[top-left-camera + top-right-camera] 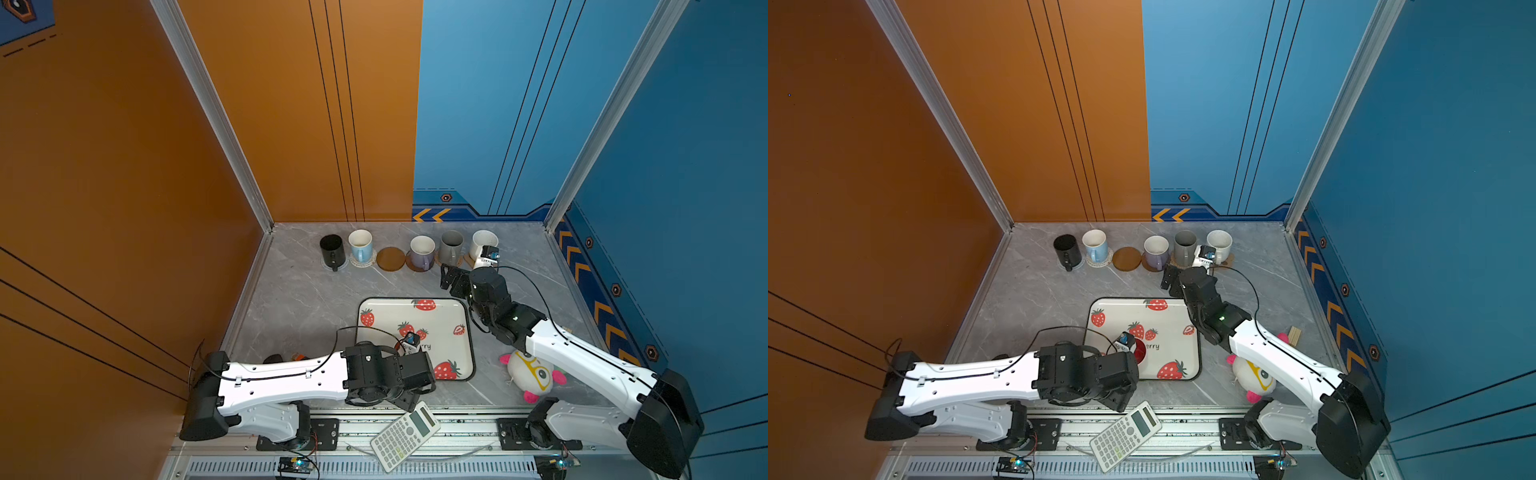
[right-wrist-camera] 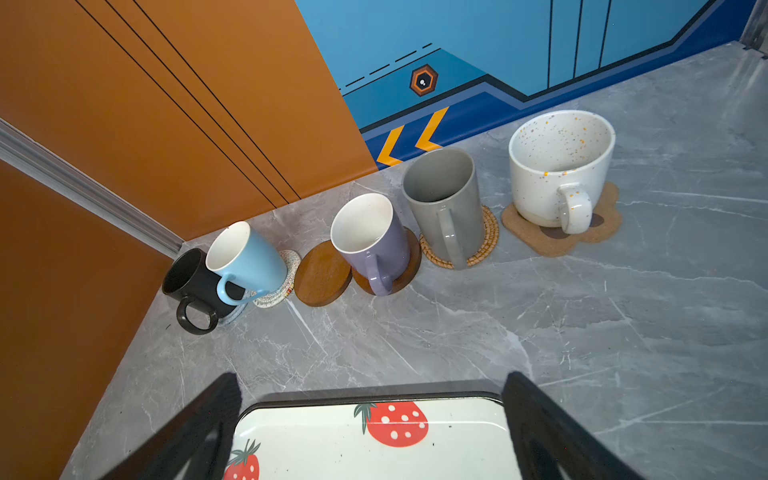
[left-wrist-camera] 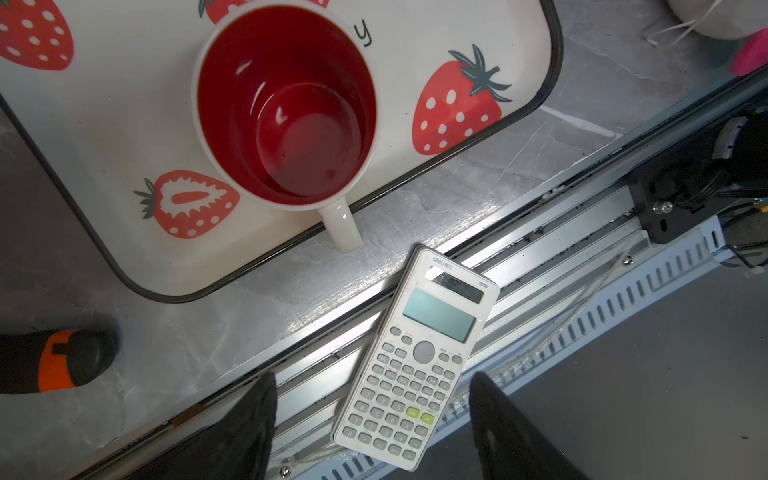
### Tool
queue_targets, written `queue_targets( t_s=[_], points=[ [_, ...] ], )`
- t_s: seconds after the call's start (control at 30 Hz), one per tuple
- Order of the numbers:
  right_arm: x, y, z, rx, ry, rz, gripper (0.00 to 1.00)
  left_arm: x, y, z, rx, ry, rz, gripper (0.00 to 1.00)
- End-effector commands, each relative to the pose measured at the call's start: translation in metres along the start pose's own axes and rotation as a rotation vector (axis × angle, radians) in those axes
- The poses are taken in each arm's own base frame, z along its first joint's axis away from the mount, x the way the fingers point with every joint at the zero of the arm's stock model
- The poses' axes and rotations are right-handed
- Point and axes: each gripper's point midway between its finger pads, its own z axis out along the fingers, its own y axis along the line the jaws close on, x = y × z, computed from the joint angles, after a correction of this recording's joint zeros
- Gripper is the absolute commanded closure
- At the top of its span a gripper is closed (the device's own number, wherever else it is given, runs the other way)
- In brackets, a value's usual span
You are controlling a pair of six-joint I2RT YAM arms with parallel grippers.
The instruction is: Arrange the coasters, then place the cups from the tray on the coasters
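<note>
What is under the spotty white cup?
The speckled cup stands on a brown paw-shaped coaster. Only the coaster's edges show around the cup; the part beneath the cup is covered.

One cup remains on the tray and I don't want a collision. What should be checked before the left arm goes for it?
1. White mug with red inside upright on the tray: ok.
2. Its handle juts over the tray's rim, unobstructed: ok.
3. Left gripper open and empty: ok.
4. Brown disc coaster bare, between the light blue cup and the lavender cup: ok.
5. Right gripper, open, clear of the route to it: cannot tell.
</note>
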Motion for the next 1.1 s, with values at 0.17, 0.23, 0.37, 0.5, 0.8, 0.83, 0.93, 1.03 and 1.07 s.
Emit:
queue_targets(
  t_s=[0.17,0.23,0.37,0.5,0.8,0.83,0.93,1.03,1.07],
  points=[
    [0.003,-0.006,-0.006,-0.003,0.012,0.018,0.03,0.009,-0.008,0.007,-0.024,0.051,0.009,0.25],
    [0.004,-0.006,-0.006,-0.003,0.013,0.018,0.03,0.01,-0.009,0.01,-0.032,0.061,0.011,0.24],
    [0.003,-0.006,-0.006,-0.004,0.013,0.019,0.03,0.01,-0.013,0.014,-0.039,0.077,0.02,0.23],
    [0.004,-0.007,-0.005,-0.004,0.013,0.019,0.03,0.01,-0.014,0.019,-0.052,0.085,0.022,0.22],
    [0.005,-0.007,-0.006,-0.003,0.021,0.016,0.03,0.007,-0.012,0.023,-0.065,0.071,0.013,0.2],
    [0.004,-0.008,-0.007,0.0,0.018,0.017,0.03,0.008,-0.012,0.023,-0.065,0.073,0.014,0.2],
    [0.002,-0.011,-0.008,0.005,0.01,0.02,0.03,0.008,-0.011,0.026,-0.072,0.076,0.008,0.2],
    [0.002,-0.013,-0.009,0.007,0.007,0.021,0.03,0.007,-0.006,0.03,-0.094,0.071,-0.008,0.2],
    [0.002,-0.013,-0.009,0.009,0.008,0.022,0.03,0.005,-0.004,0.031,-0.105,0.065,-0.014,0.2]
  ],
)
